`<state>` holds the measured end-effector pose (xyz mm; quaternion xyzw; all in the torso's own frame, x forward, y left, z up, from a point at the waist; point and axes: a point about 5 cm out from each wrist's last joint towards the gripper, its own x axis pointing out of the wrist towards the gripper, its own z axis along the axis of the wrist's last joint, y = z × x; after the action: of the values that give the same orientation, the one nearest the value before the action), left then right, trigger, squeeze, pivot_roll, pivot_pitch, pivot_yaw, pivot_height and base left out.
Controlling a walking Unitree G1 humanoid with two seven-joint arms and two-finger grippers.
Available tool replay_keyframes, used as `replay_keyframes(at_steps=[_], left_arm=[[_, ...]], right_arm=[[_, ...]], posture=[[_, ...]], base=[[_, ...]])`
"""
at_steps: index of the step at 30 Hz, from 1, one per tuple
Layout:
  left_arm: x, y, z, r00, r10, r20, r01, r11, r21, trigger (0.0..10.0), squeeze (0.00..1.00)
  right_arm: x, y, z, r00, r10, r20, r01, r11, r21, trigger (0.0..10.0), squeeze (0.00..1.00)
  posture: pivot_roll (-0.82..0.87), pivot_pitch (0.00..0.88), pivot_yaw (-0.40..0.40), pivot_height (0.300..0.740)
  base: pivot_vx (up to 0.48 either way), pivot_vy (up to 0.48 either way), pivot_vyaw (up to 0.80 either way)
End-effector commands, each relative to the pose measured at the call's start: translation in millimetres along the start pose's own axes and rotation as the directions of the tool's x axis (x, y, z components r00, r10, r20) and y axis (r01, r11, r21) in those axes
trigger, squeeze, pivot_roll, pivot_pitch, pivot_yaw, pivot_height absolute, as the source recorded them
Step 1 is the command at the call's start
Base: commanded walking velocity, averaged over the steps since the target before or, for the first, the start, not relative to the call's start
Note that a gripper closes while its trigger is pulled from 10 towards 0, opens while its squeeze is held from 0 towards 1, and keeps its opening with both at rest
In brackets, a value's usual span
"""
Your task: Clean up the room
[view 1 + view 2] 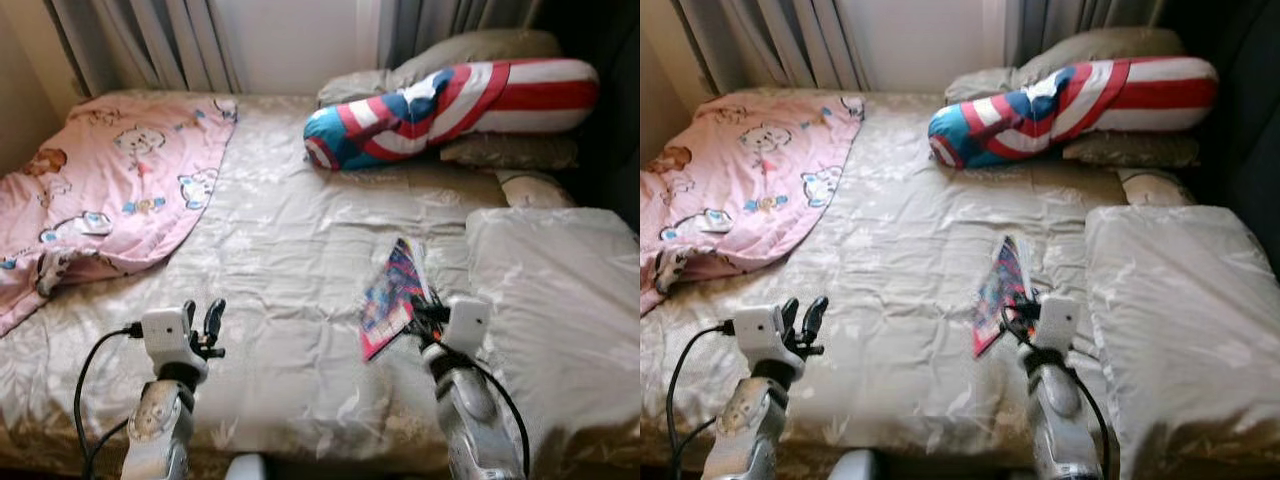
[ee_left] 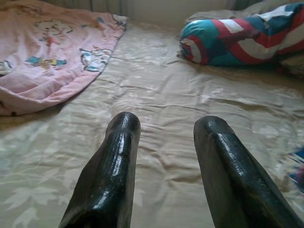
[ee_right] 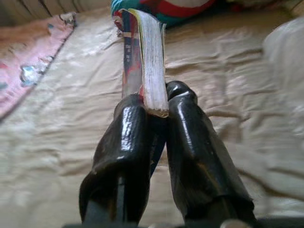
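Observation:
A thin colourful book (image 1: 392,296) is held edge-up above the bed, and my right gripper (image 3: 154,102) is shut on its lower edge; the white page block (image 3: 153,66) sticks out between the two black fingers. My left gripper (image 1: 203,318) hovers over the front left of the bed (image 1: 290,250), open with nothing between its fingers (image 2: 118,156). A pink cartoon-print blanket (image 1: 110,190) lies crumpled at the bed's left. At the head of the bed rests a long red, white and blue bolster (image 1: 450,105).
A beige pillow (image 1: 555,290) lies at the right of the bed, close to my right arm. More pillows (image 1: 480,55) sit behind the bolster. Grey curtains (image 1: 150,40) hang behind the bed. Dark furniture (image 1: 610,110) stands at the far right.

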<state>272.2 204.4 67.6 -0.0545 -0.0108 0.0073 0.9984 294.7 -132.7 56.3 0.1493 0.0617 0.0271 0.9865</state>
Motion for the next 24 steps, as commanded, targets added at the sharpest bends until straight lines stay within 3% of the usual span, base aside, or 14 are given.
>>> replay_keyframes(at_steps=[1,4,10,13,18,22,23,24], left_arm=[[-0.7,0.8,2,1.000,0.003,0.000,-0.003,1.000,-0.002,10.0,0.00],[-3.2,1.5,3,1.000,0.002,0.004,-0.002,1.000,0.003,10.0,0.00],[-8.7,4.4,5,1.000,-0.003,0.000,0.003,1.000,0.018,10.0,0.00],[-14.8,10.0,8,1.000,-0.001,-0.008,0.001,0.999,0.035,10.0,0.00],[-19.9,16.5,11,1.000,0.003,-0.018,-0.002,0.999,0.053,10.0,0.00],[-23.4,20.3,14,1.000,0.004,-0.023,-0.002,0.998,0.066,10.0,0.00],[-26.3,19.7,14,0.999,-0.001,-0.034,0.003,0.998,0.070,10.0,0.00],[-27.8,19.1,14,0.999,-0.003,-0.038,0.005,0.997,0.071,10.0,0.00]], right_arm=[[4.1,-0.4,2,1.000,-0.008,0.007,0.008,0.998,0.056,10.0,0.00],[12.8,1.6,2,0.999,0.027,-0.018,-0.024,0.993,0.120,10.0,0.00],[25.5,-5.9,-1,0.999,-0.006,-0.052,0.018,0.969,0.246,10.0,0.00],[33.2,-11.9,-6,0.994,0.001,-0.105,0.038,0.929,0.369,10.0,0.00],[37.3,-16.7,-4,0.993,-0.010,-0.115,0.050,0.934,0.354,10.0,0.00],[36.6,-34.0,-2,0.986,-0.098,-0.136,0.145,0.907,0.396,10.0,0.00],[29.4,-51.2,-9,0.966,-0.174,-0.189,0.236,0.893,0.384,10.0,0.00],[26.0,-57.0,-13,0.958,-0.198,-0.209,0.266,0.888,0.375,10.0,0.00]], posture=[[0.06,0.051,-0.002,0.651],[0.07,0.057,0.002,0.651],[0.11,0.079,0.023,0.651],[0.14,0.097,0.044,0.651],[0.17,0.116,0.064,0.651],[0.18,0.128,0.075,0.651],[0.20,0.141,0.087,0.651],[0.20,0.144,0.088,0.651]], base=[[0.000,0.000,0.00],[0.000,0.000,0.00],[0.000,0.000,0.00],[0.000,0.000,0.00],[0.000,0.000,0.00],[0.000,0.000,0.00],[0.000,0.000,0.00],[0.000,0.000,0.00]])
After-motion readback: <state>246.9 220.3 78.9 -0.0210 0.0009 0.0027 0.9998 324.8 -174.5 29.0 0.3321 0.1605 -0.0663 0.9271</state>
